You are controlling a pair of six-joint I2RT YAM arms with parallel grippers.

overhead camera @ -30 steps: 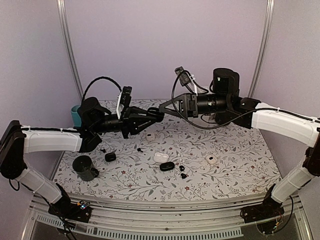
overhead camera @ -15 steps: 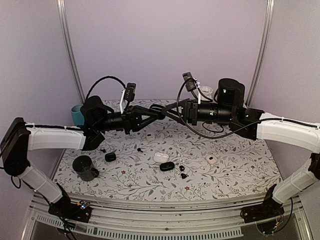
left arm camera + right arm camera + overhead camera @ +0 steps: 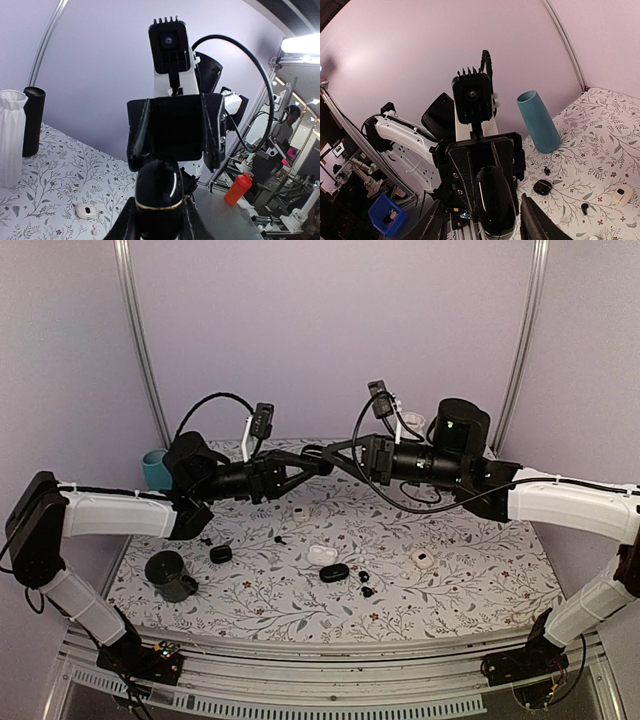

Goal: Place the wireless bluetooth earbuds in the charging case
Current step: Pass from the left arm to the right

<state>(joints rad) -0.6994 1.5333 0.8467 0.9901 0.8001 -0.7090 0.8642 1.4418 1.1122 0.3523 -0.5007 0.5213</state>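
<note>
High over the table's middle, my left gripper point(image 3: 316, 465) point(image 3: 159, 220) is shut on a glossy black charging case point(image 3: 157, 197) with a gold seam, and the case is closed. My right gripper point(image 3: 325, 454) point(image 3: 482, 225) faces it head-on. Its jaws are open and stand on either side of the same case point(image 3: 495, 207), with a small gap on each side. Tiny black earbuds point(image 3: 362, 576) point(image 3: 368, 591) lie on the flowered table point(image 3: 470, 590), and another earbud point(image 3: 279, 539) lies further left.
On the table are a black case point(image 3: 334, 572), a smaller black case point(image 3: 221, 554) and white cases point(image 3: 322, 554) point(image 3: 423, 559) point(image 3: 300, 511). A dark cup point(image 3: 168, 574) stands front left and a teal cup point(image 3: 151, 470) back left. A white vase point(image 3: 11, 137) and a black cylinder point(image 3: 32, 120) stand at the back.
My right gripper has barely moved, and its jaws have narrowed around the held case. The left arm has risen slightly with the case.
</note>
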